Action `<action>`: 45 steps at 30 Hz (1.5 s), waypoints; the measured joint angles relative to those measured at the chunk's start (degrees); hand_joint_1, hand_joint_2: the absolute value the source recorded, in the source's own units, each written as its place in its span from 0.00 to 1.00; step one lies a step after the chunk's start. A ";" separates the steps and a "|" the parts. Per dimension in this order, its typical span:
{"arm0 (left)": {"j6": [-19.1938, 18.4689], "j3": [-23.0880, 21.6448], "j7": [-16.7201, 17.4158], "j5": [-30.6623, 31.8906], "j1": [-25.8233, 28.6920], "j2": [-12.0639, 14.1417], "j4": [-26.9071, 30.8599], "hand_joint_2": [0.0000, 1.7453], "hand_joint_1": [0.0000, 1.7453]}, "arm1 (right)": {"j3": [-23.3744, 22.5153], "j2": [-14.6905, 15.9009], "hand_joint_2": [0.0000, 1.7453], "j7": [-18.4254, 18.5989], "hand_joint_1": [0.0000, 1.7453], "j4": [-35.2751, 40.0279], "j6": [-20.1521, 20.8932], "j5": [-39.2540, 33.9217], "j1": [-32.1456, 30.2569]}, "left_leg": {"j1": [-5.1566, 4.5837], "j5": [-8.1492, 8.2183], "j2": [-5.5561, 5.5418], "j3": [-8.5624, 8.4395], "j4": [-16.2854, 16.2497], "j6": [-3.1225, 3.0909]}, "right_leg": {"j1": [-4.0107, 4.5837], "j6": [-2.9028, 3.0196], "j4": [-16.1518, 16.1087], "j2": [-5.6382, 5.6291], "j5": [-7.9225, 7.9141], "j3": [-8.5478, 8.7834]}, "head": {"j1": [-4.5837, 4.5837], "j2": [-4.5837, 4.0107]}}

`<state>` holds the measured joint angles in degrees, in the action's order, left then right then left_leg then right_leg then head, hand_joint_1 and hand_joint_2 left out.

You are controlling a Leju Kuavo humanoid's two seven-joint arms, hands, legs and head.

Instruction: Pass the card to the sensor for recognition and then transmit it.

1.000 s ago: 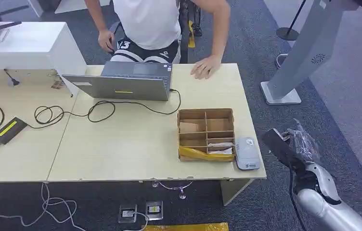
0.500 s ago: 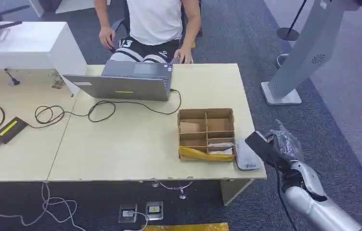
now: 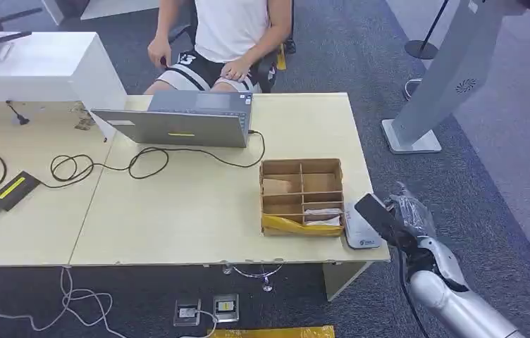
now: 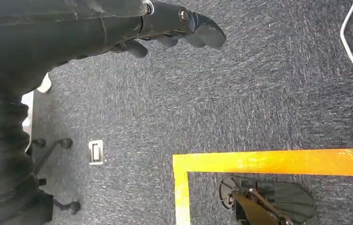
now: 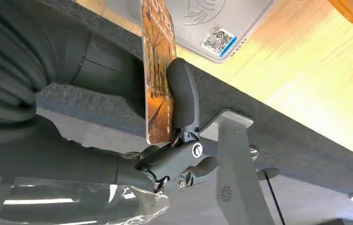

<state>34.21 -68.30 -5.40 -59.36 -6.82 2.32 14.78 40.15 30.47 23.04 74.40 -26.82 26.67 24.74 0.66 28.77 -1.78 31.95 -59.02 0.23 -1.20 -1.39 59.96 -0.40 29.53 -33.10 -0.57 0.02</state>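
Dark grey carpet (image 3: 389,70) surrounds a pale wooden table (image 3: 199,211), at whose far side a person (image 3: 230,32) in a white shirt sits behind an open grey laptop (image 3: 177,127). Black cables (image 3: 107,165) and a power brick (image 3: 14,189) lie on the left part of the table; a grey floor stand (image 3: 445,77) rises at the right. A compartmented cardboard box (image 3: 302,196) rests near the table's right front corner, with the flat grey sensor (image 3: 358,227) just beside it at the edge. The right hand (image 3: 407,225) pinches the card (image 3: 380,217) (image 5: 158,75) between thumb and fingers; the card's long axis runs from the hand toward the table, its free end overlapping the sensor's outer edge, its printed orange face shown in the right wrist view. The left hand (image 4: 174,23) hangs over the carpet beside yellow floor tape (image 4: 268,161), fingers slightly curled and holding nothing.
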 joint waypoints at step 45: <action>-0.70 -0.98 0.26 0.72 -0.02 0.24 0.00 1.00 0.00 | 0.04 -2.82 1.00 0.22 1.00 -4.28 -0.79 -0.20 -0.78 | 0.00 -0.01 0.06 -0.10 0.00 0.00 | 0.00 0.02 0.00 -0.05 -0.03 0.06 | 0.00 0.00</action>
<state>33.51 -69.29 -5.14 -58.64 -6.84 2.56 14.78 40.19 27.65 23.26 70.12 -27.60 26.47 23.96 0.66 28.77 -1.73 31.85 -59.02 0.23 -1.20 -1.37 59.96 -0.45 29.50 -33.05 -0.57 0.02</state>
